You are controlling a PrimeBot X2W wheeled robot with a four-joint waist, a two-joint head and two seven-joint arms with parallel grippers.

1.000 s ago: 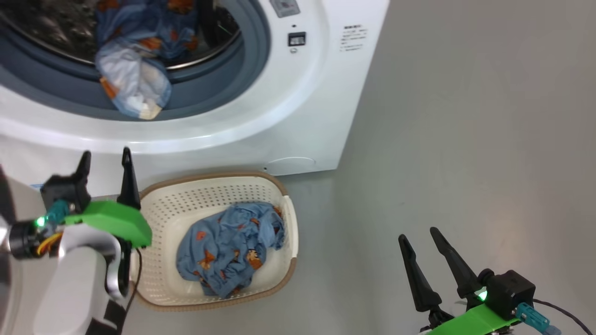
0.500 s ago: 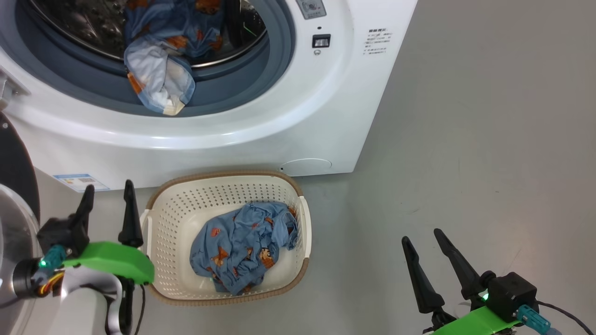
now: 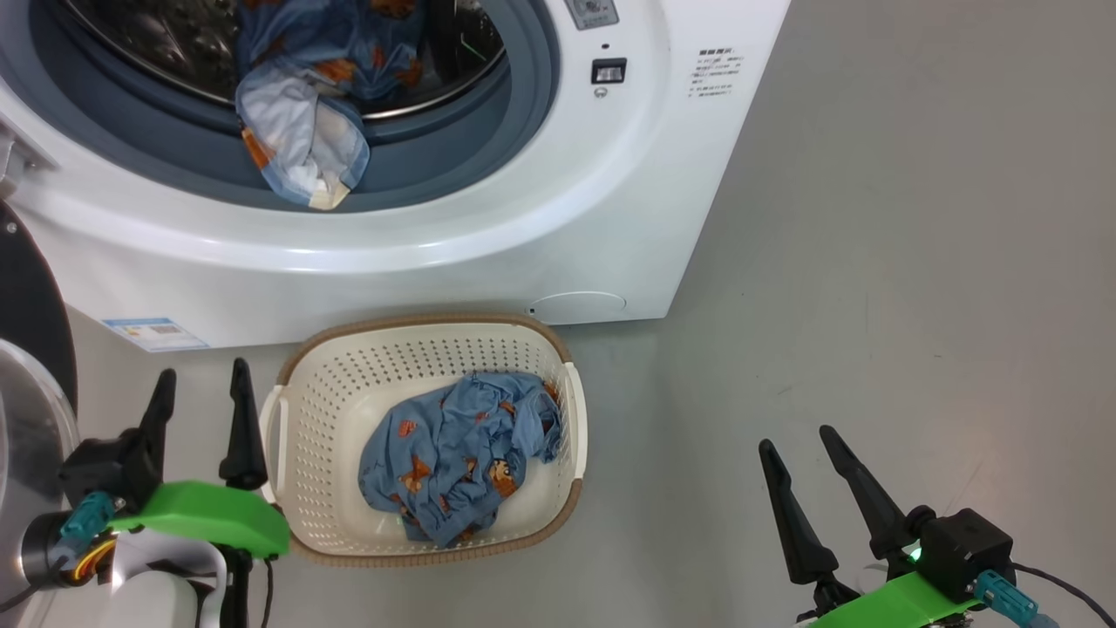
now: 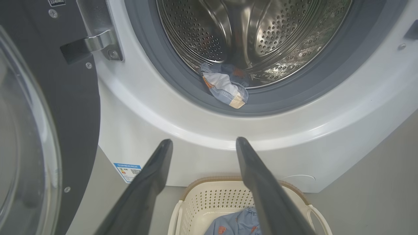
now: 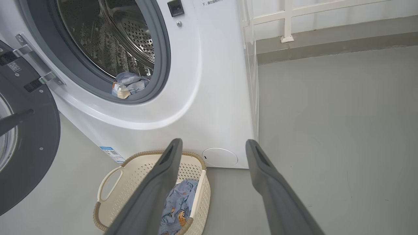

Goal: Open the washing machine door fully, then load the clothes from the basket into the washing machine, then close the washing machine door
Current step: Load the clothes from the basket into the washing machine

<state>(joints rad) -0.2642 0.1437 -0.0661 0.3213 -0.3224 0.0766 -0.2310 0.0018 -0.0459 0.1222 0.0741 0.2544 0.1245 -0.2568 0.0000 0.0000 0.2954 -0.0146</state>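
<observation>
Head view: the left gripper point(image 3: 201, 373) hangs at the lower left with its two dark fingers spread apart and nothing between them. The fingers point up the view toward the washer, just beside the basket's left handle. The right gripper point(image 3: 797, 438) sits at the lower right over the bare grey floor point(image 3: 915, 262), well apart from the basket. Its fingers are likewise parted and empty, and they lean up and slightly left.

The basket point(image 3: 418, 324) stands on the floor against the front of the washing machine point(image 3: 436, 279). Its longer side seems to run across the view, along the washer's face, with a white handle at each end. The clothes point(image 3: 453, 453), a crumpled blue heap with bear prints, lie in its right-hand half.

Above, a second garment point(image 3: 301, 139) trails out of the steel drum point(image 3: 131, 35). Its length runs from the drum toward the robot, and its pale end droops over the grey-blue gasket point(image 3: 488, 157).

The door point(image 3: 30, 314) stands swung wide at the washer's left side, its glass bowl at the view's left edge. A blue label point(image 3: 153, 333) is stuck low on the white front panel.

In the left wrist view, the left gripper point(image 4: 204, 141) points at the white sill below the open mouth.
</observation>
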